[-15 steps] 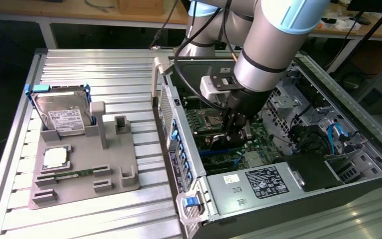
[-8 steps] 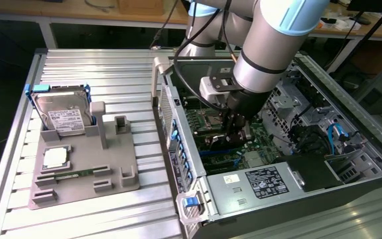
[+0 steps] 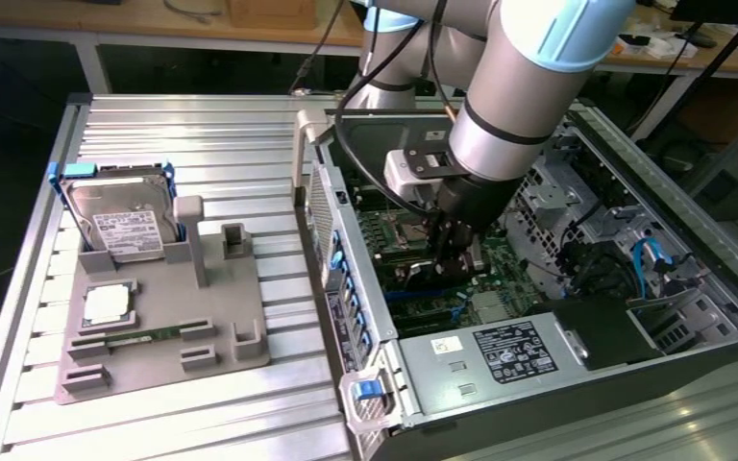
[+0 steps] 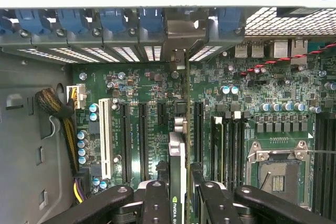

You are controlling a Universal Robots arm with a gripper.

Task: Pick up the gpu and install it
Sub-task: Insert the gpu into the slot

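Between the clenched black fingers [image 4: 156, 203] of the gripper [image 4: 184, 195] stands the gpu [image 4: 177, 153], a thin green circuit card with a silver end bracket, seen edge-on. Its long axis runs from the fingers toward the case's perforated metal rear wall [image 4: 105, 53], parallel to the long black expansion slots [image 4: 143, 135]. In the exterior view the card hangs at six o'clock from the wrist. Whether it is seated in a slot cannot be told.

A silver hard drive [image 3: 123, 223] stands on edge in a grey holder tray [image 3: 222, 331] at the left of the frame. A square processor chip [image 3: 109, 305] and a slim memory stick [image 3: 145, 336] lie in its recesses. Beside it on the ribbed metal bench [image 3: 177, 125], an open computer case [image 3: 328, 230] bares its green motherboard [image 4: 147, 85] and labelled power supply [image 3: 510, 351].
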